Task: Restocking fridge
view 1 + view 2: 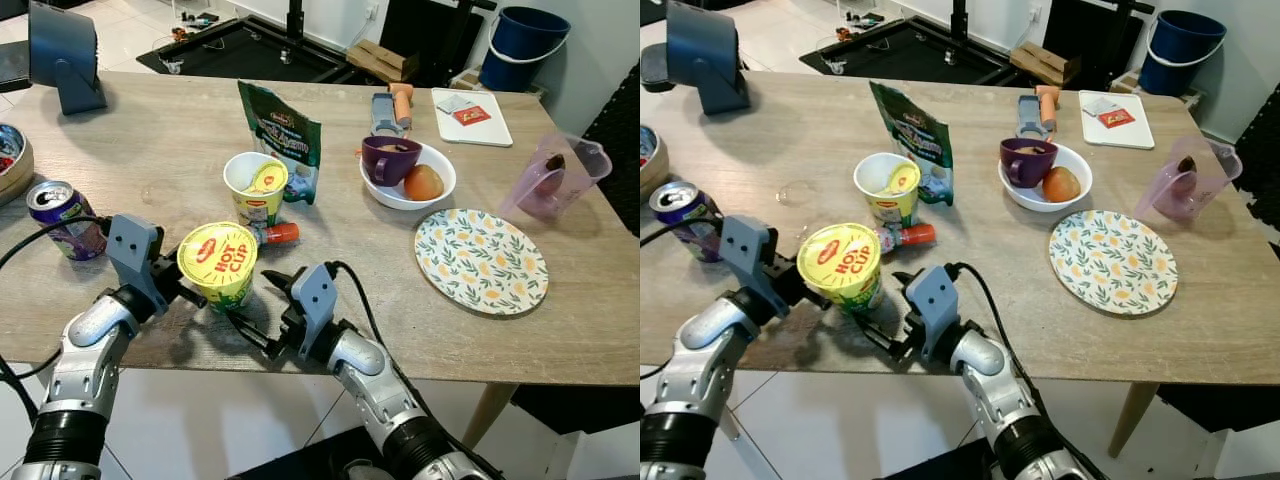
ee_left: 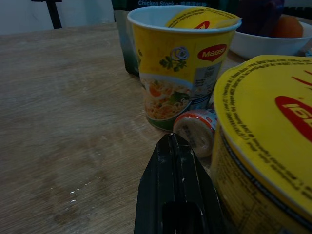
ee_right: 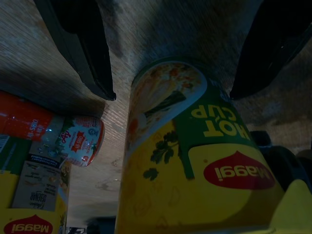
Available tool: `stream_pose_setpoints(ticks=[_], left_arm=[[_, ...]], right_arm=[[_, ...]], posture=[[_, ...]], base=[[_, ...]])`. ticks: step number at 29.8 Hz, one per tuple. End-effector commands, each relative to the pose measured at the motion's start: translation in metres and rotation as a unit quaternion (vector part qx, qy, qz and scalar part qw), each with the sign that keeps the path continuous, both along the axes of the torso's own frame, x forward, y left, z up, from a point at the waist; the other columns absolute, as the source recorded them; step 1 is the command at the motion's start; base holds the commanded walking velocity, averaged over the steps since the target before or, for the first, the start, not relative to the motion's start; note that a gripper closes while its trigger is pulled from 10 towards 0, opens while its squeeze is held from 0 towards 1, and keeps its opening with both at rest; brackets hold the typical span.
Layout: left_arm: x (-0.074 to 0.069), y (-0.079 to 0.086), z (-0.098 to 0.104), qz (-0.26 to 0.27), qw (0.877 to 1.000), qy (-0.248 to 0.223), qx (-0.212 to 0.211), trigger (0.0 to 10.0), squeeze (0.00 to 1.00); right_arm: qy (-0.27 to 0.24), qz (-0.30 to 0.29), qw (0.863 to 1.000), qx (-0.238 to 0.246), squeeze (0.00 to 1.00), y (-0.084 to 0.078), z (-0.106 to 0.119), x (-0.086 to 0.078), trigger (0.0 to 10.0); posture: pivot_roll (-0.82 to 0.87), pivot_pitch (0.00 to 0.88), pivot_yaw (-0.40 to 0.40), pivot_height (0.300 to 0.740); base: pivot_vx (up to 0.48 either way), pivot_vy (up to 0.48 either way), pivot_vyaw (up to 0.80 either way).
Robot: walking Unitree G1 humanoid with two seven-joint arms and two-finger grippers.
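A sealed yellow Hot Cup noodle cup (image 1: 217, 262) stands upright on the front of the wooden table (image 1: 150, 130), its lid facing up towards me. My left gripper (image 1: 190, 290) is shut on nothing, just left of it; one black finger (image 2: 175, 195) lies against its side. My right gripper (image 1: 252, 300) stands open just right of the cup, with its fingers (image 3: 83, 48) spread on either side of the cup's base and not touching it. Behind stand an open Maggi cup (image 1: 255, 185) and a green pouch (image 1: 282, 135).
A small red-capped bottle (image 1: 275, 234) lies behind the sealed cup. A purple can (image 1: 65, 218) stands at the left. A white bowl (image 1: 440, 190) with a mug and fruit, a floral plate (image 1: 482, 260) and a purple jug (image 1: 555, 175) sit to the right.
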State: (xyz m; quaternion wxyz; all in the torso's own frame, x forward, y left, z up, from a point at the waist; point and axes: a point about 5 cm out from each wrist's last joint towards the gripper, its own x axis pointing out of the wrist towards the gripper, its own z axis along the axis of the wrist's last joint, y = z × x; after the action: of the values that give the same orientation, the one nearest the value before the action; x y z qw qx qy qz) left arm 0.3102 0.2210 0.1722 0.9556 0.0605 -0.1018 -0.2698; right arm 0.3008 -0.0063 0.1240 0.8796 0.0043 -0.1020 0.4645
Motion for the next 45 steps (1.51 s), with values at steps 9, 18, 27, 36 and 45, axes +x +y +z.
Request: stream_pose_setpoints(ticks=[9,18,27,36,45], left_arm=[[-0.001,-0.01,-0.004,-0.018,1.0,0.007,-0.006,10.0,0.0],[-0.001,-0.011,-0.003,-0.023,1.0,0.008,-0.005,10.0,0.0],[-0.001,-0.013,-0.003,-0.027,1.0,0.009,-0.006,10.0,0.0],[-0.001,-0.02,-0.005,-0.038,0.999,0.011,-0.01,10.0,0.0],[0.0,-0.023,-0.006,-0.044,0.999,0.014,-0.01,10.0,0.0]], right_arm=[[0.009,0.04,0.996,0.079,0.0,0.025,0.013,-0.012,10.0],[-0.004,0.059,0.995,0.076,0.0,0.033,0.015,-0.018,10.0],[-0.017,0.075,0.996,0.056,0.0,0.043,0.013,-0.024,10.0],[-0.021,0.065,0.997,0.033,0.0,0.046,0.01,-0.023,10.0],[-0.024,0.059,0.997,0.031,0.0,0.046,0.011,-0.021,10.0]], posture=[[0.16,0.249,0.005,0.74],[0.16,0.252,0.011,0.74],[0.16,0.255,0.012,0.74],[0.17,0.256,0.011,0.74],[0.17,0.257,0.013,0.74]], base=[[0.0,0.0,0.0],[0.0,0.0,0.0],[0.0,0.0,0.0],[0.0,0.0,0.0],[0.0,0.0,0.0]])
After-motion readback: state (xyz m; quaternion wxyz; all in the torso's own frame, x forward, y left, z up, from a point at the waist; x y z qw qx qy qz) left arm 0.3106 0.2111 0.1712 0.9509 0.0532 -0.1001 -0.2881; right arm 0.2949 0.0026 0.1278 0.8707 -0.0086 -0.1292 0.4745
